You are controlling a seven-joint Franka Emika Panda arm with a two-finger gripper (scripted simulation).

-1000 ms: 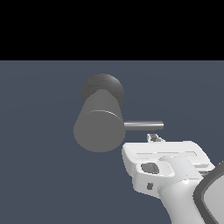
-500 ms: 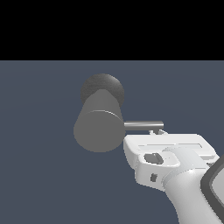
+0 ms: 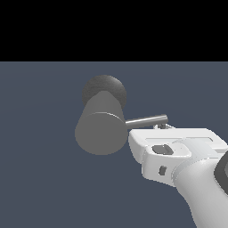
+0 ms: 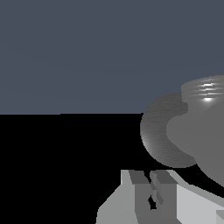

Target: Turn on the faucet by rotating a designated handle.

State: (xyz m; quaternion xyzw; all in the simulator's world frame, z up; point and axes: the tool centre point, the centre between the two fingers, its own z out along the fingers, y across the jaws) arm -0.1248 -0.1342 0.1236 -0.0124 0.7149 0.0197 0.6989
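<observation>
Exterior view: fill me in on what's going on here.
A white robot arm has its tool right up against the outer end of the handle, the thin rod sticking out of the faucet toward the exterior view's right. The tool's fingers are mostly hidden behind its own body, so it is unclear whether they touch or grip the rod. In the wrist view, the fingers look nearly closed.

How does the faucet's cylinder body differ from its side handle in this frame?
The faucet body is thick and matte grey with a flat round end; the handle is a far slimmer, shinier rod. The body points toward the exterior camera; the handle juts sideways to the exterior view's right, just above the gripper. Both are grey metal.
</observation>
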